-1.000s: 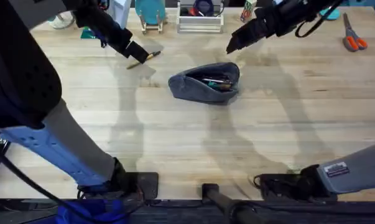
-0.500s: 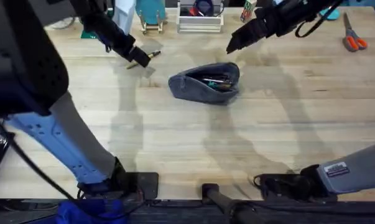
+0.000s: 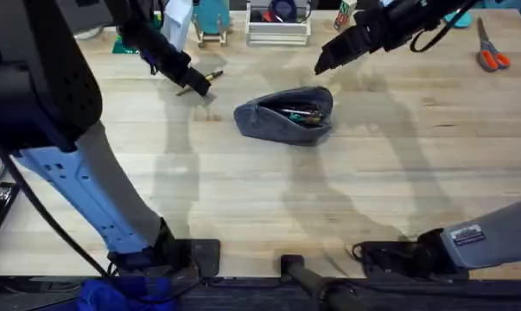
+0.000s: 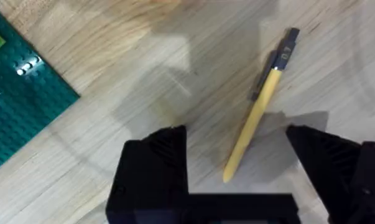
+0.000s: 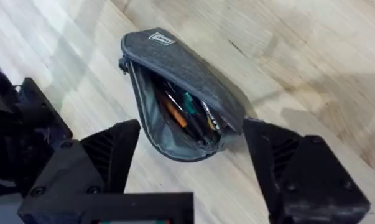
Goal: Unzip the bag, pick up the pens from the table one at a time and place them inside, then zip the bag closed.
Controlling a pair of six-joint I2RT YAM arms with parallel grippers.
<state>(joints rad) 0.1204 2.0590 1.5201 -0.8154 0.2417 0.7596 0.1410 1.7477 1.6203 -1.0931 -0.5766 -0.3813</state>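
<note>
Left gripper (image 4: 237,180) jaws stood wide apart, low over counter (image 4: 143,81). Yellow pen (image 4: 257,121) lay flat on counter, its lower end between jaws, neither finger touching it; dark clip end pointed away from jaws. Green studded plate (image 4: 19,118) lay off to one side.

Right gripper (image 5: 193,168) jaws also spread wide, holding nothing. Bag (image 5: 181,93) lay unzipped just beyond them on counter, pens visible inside.

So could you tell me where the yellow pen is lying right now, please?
In the overhead view the yellow pen lies on the table a little left of centre, left of the open bag, between the fingers of the open left gripper.
</note>
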